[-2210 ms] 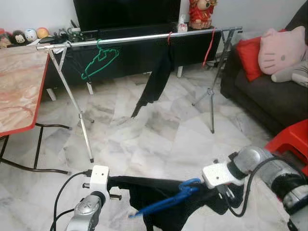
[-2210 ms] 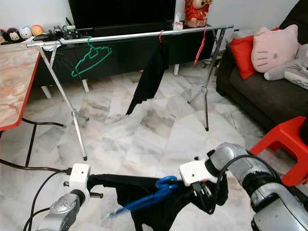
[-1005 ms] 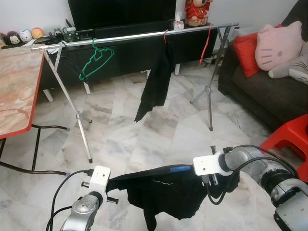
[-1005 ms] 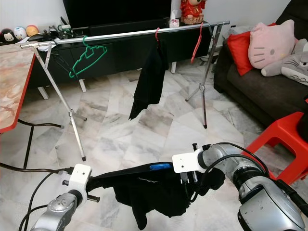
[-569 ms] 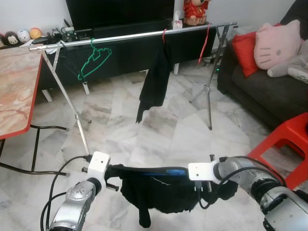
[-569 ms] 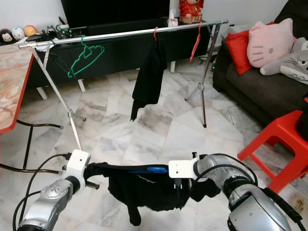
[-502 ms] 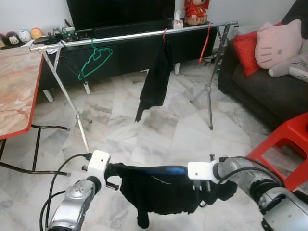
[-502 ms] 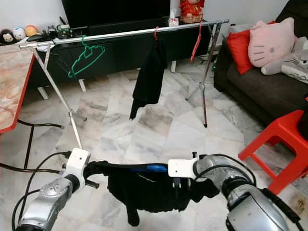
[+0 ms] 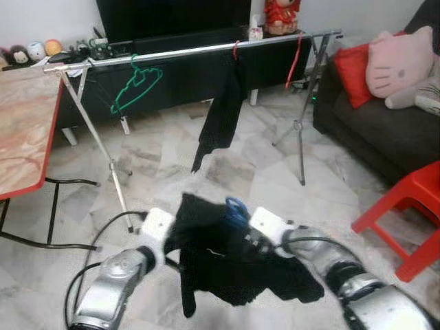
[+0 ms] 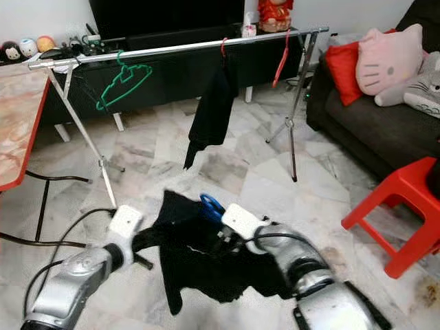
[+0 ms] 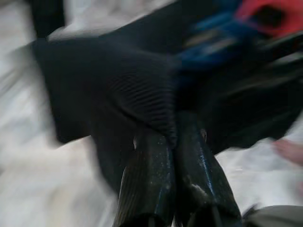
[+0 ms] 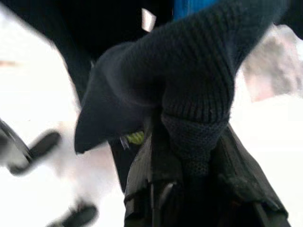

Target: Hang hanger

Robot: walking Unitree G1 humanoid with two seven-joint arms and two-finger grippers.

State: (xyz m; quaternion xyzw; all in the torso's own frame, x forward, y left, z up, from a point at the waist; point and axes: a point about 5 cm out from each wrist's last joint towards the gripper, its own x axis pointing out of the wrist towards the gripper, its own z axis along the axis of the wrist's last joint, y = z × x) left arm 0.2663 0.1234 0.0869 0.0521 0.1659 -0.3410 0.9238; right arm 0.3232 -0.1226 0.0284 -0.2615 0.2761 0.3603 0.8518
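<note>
Marble-patterned tile floor [image 9: 227,179] carrying all furniture. Metal drying rack [image 9: 192,51] standing on splayed legs across the floor, bearing a green hanger [image 9: 137,86], a hanging black garment [image 9: 221,117] and a red hanger [image 9: 295,58]. Red-edged table [image 9: 24,127] standing at left, red plastic stool [image 9: 405,220] at right, dark sofa [image 9: 385,137] resting behind the stool.

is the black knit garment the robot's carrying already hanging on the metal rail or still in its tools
Not hung yet. The black knit garment on its blue hanger is pinched by both tools, well short of the metal rail.
</note>
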